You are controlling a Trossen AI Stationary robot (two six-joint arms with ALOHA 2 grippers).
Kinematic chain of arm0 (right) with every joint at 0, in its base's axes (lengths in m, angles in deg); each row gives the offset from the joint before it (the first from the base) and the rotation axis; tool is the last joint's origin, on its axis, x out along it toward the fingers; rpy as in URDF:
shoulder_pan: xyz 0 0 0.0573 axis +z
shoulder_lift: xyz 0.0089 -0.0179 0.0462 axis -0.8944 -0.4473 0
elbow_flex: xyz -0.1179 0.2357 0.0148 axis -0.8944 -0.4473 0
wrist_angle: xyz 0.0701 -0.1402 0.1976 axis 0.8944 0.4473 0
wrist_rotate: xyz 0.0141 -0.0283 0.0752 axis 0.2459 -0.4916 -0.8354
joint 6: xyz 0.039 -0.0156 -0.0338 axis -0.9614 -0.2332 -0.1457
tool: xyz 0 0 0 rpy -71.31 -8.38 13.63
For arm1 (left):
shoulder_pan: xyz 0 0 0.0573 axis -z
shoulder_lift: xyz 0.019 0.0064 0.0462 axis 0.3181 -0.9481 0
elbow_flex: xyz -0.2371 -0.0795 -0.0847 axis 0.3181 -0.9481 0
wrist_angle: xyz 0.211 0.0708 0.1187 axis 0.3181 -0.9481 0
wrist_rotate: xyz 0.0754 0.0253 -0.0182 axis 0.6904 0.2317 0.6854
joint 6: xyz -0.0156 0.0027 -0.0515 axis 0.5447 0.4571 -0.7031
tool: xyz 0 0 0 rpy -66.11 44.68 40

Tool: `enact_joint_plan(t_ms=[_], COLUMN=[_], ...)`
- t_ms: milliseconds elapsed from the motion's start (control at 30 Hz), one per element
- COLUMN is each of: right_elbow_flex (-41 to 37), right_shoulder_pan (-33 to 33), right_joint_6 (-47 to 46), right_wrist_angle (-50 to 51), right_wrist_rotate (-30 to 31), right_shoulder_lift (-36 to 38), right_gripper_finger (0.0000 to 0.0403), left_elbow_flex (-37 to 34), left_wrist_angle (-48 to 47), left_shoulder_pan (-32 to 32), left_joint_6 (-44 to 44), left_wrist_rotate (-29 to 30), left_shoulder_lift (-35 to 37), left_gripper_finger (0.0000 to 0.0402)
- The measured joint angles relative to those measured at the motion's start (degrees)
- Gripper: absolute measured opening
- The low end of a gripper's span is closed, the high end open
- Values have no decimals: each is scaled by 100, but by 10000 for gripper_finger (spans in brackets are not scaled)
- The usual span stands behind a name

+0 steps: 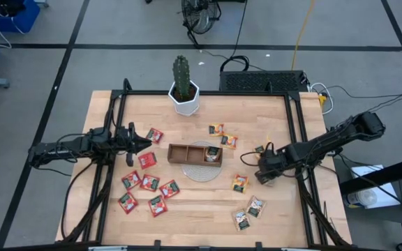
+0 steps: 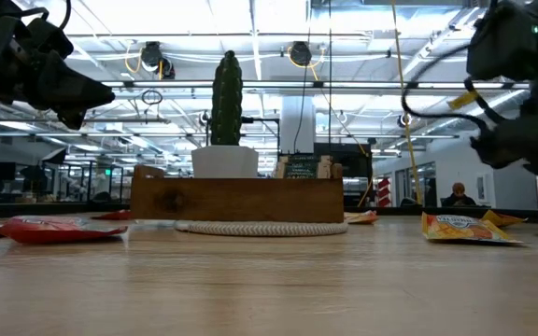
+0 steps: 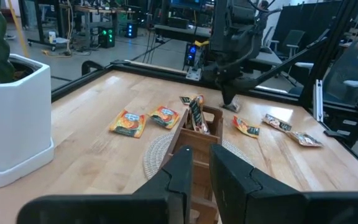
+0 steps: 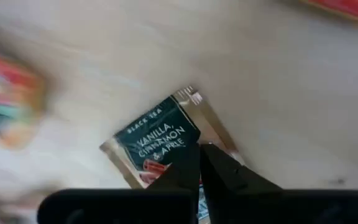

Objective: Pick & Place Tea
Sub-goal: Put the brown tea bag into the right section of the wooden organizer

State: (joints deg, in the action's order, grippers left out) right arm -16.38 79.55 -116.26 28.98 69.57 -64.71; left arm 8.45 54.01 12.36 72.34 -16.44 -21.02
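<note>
A dark green tea sachet [image 4: 157, 138] lies on the wooden table, with my right gripper [image 4: 201, 155] shut on it, pointing steeply down, right of the brown tray [image 1: 180, 155]. In the high view my right gripper [image 1: 264, 176] hides that sachet. The tray stands on a round woven mat [image 1: 202, 171], with a few sachets upright in its right end [image 1: 213, 155]. Red sachets [image 1: 145, 183] lie left of the tray, orange ones [image 1: 222, 136] right of it and behind its right end, grey-white ones [image 1: 250, 211] at the near right. My left gripper [image 1: 139, 143] hovers level, left of the tray, open by a narrow gap, with nothing in it. My right gripper has its two fingertips closed on the near edge of the dark green sachet [image 4: 182, 163], coming from above and pointing steeply down. The fingers themselves cover the place of contact. The sachet looks flat against the table; whether any of it is lifted, I cannot tell.
A cactus in a white pot [image 1: 184, 90] stands at the table's far edge, behind the tray. An orange sachet [image 1: 240, 183] lies just left of my right gripper. Black frame rails [image 1: 299, 132] run along both sides of the table.
</note>
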Motion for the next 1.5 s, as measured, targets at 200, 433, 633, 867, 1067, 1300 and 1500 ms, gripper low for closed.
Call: enact_joint_plan(t_ms=[200, 433, 633, 867, 1067, 1300, 1500], right_elbow_flex=[-24, -28, 124, 1879, 3249, 3294, 3158], right_shoulder_pan=[0, -5, -27, -26, -52, -227, -256], right_joint_6=[280, 1608, 3190, 4900, 5616, 6006, 6004], right_wrist_angle=[-1971, -3676, -5244, -2310, 848, 2368, 1692], right_wrist_rotate=[869, 1578, 1548, 1571, 1555, 965, 475], right_shoulder_lift=[-18, -16, -11, -318, -1293, -2160, -2348], right_gripper_finger=[47, 113, 166, 192, 226, 260, 257], left_elbow_flex=[0, 0, 0, 0, 0, 0, 0], left_wrist_angle=[0, -2, 4, 2, -2, 11, 0], left_shoulder_pan=[1, 0, 2, 1, 0, 0, 1], left_joint_6=[-1, 0, 0, -2, 0, 0, -1], left_wrist_rotate=[0, 2, 2, 2, 2, 1, 0], left_shoulder_lift=[0, 1, 0, 0, 0, 1, 1], left_gripper_finger=[58, 58, 58, 58, 58, 58, 58])
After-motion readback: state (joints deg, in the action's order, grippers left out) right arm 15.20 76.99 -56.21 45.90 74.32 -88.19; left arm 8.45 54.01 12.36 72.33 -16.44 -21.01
